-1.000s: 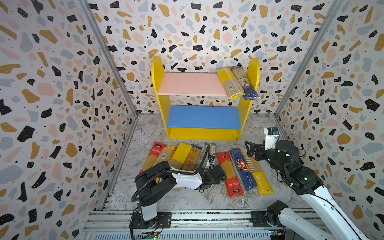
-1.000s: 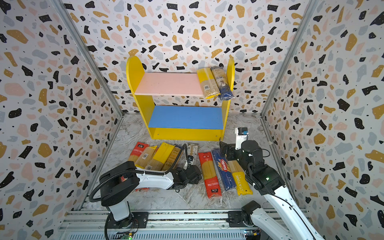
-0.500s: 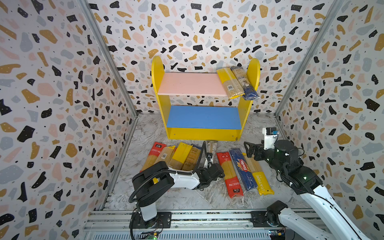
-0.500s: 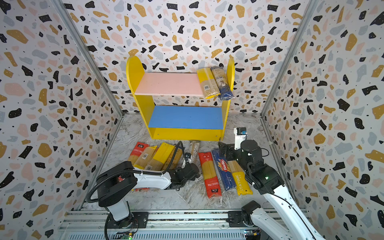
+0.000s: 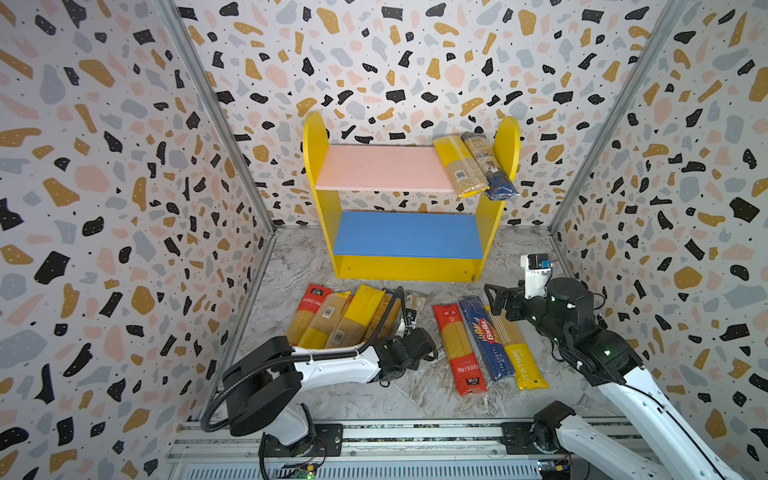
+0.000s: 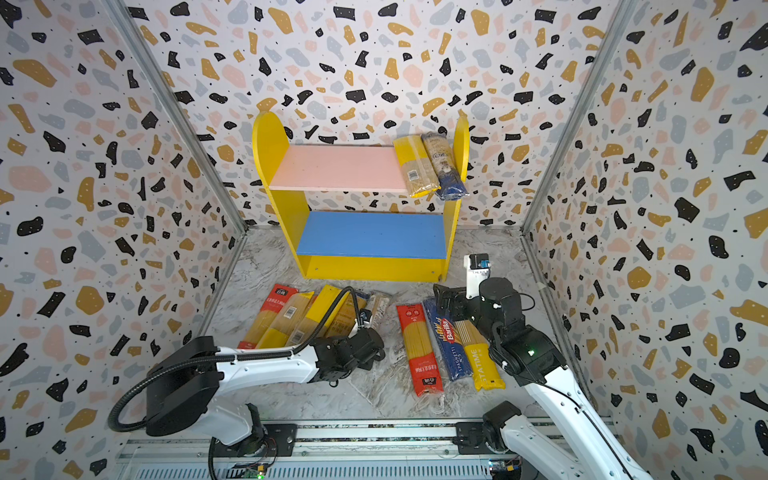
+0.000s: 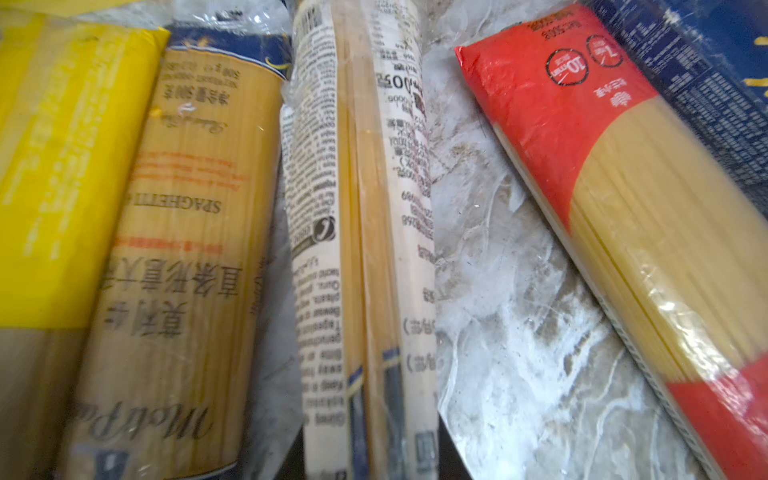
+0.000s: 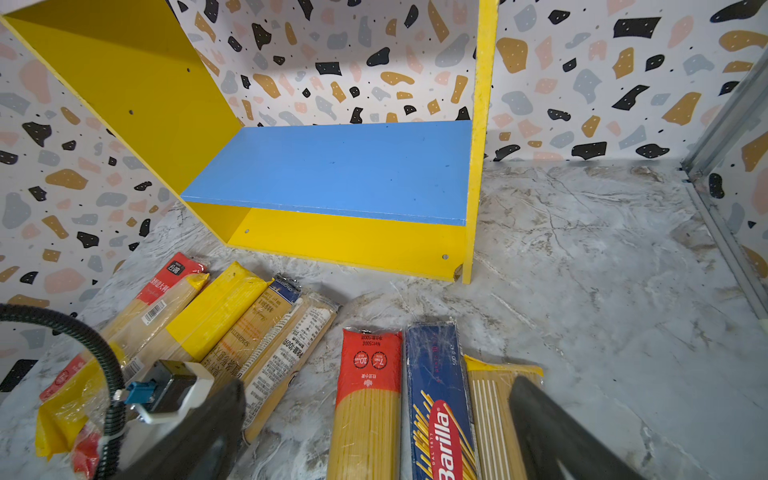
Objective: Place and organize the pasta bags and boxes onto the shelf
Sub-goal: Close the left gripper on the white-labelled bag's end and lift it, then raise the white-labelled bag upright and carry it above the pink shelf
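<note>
**Shelf (image 5: 320, 166).** Two-tier rack of flat painted boards: yellow round-topped side panels, pink upper board (image 5: 382, 168), blue lower board (image 5: 407, 235) and a yellow front base. It stands at the back of the marbled grey surface (image 5: 291, 266).

**Stored stock.** A yellow-ended pack (image 5: 459, 166) and a dark-blue-ended pack (image 5: 490, 170) lie side by side at the right end of the pink board. Both overhang its front edge.

**Loose stock.** The other packs, except the white-labelled one in my left claw, lie flat on the surface in front of the shelf. They are long and narrow, and most are in glossy, crinkled film showing straight tan noodles.
- Right group, touching: red-ended pack (image 5: 457, 345), blue Barilla pack (image 5: 484, 336), yellow STATIME pack (image 5: 519, 357).
- Left group (image 5: 340, 320): fanned, overlapping packs with red and yellow ends.

**Claws.**
- My left claw (image 5: 411, 328) sits low over the white-labelled pack (image 7: 361, 208) at the right edge of the left group. Its jaws pinch the pack and are lifting it.
- My right claw (image 8: 376, 386) is spread wide near the far ends of the right group, holding nothing.
</note>
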Robot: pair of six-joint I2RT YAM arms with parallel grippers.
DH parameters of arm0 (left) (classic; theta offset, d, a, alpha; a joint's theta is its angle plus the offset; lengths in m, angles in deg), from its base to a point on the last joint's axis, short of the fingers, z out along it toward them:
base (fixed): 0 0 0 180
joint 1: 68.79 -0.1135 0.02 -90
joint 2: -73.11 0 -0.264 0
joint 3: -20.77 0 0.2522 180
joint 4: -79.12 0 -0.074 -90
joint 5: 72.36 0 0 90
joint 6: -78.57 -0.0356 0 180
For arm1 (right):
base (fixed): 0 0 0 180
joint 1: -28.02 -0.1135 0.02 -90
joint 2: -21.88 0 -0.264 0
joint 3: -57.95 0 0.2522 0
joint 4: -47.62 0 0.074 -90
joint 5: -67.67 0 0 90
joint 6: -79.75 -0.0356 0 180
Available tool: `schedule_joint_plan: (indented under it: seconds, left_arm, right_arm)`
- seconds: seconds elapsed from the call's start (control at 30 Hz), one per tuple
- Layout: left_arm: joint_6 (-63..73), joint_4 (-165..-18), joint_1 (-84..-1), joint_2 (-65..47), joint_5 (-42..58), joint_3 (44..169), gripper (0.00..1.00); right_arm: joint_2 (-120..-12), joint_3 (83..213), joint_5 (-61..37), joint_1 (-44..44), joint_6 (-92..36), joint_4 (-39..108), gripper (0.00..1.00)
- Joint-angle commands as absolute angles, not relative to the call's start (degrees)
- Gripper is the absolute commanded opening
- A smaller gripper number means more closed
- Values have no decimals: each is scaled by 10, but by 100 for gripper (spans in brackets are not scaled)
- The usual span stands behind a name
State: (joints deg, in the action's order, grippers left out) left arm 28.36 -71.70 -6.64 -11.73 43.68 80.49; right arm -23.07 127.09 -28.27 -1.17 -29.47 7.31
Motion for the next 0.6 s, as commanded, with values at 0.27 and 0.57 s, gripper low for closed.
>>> schedule_joint_plan:
  seconds: [0.27,0.57]
  left_arm:
    - [225,-611,-64,63,539,905,0]
    - [205,-536,-65,171,558,988,0]
  right_arm:
    - [-245,1352,-291,-10,-275,69,99]
    - [-264,1369,-266,-10,-278,83,99]
